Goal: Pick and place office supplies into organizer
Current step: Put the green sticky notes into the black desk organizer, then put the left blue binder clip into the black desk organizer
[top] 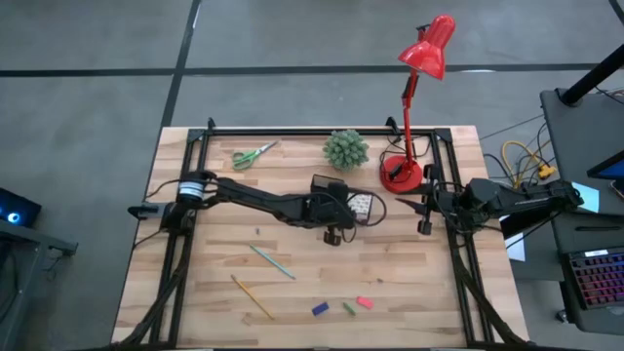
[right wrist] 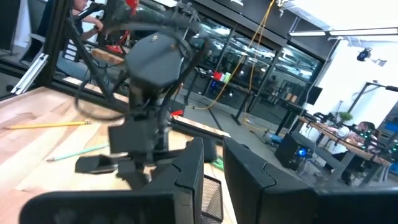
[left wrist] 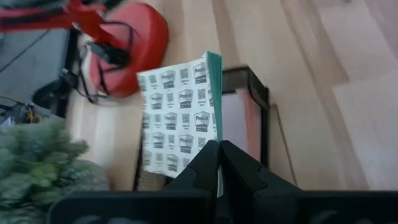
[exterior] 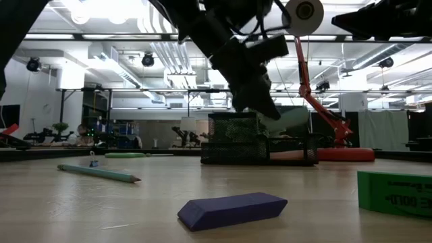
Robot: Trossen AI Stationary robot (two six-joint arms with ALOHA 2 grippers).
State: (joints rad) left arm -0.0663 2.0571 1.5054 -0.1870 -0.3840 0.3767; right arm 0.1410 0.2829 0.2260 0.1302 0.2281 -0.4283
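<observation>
My left gripper (top: 338, 222) reaches to the table's middle and is shut on a thin teal sticky-note pad with a white printed backing (left wrist: 180, 118), over the black organizer (top: 336, 195). The organizer (left wrist: 258, 106) shows below the sticky-note pad, with a pink pad (left wrist: 235, 118) lying in one compartment. Green-handled scissors (top: 253, 154) lie near the far edge. The teal pen (top: 271, 261), the yellow pencil (top: 252, 296) and the blue (top: 320, 309), green (top: 348, 308) and pink (top: 365, 302) pieces lie toward the near edge. My right gripper (top: 426, 213) waits nearly closed near the table's right edge. My left gripper pinches the sticky-note pad between its two fingers (left wrist: 202, 165), at the pad's edge nearest the wrist (left wrist: 208, 142). The pad stands out beyond the fingertips with its teal side (left wrist: 214, 93) showing. It is held above the organizer's low compartments (exterior: 293, 121); whether it touches them I cannot tell.
The red lamp's base (top: 402, 174) stands just right of the organizer, and its arm rises over the far edge. The spiky green plant (top: 346, 148) sits behind the organizer. A black frame (top: 322, 130) runs along the far edge and both sides of the table.
</observation>
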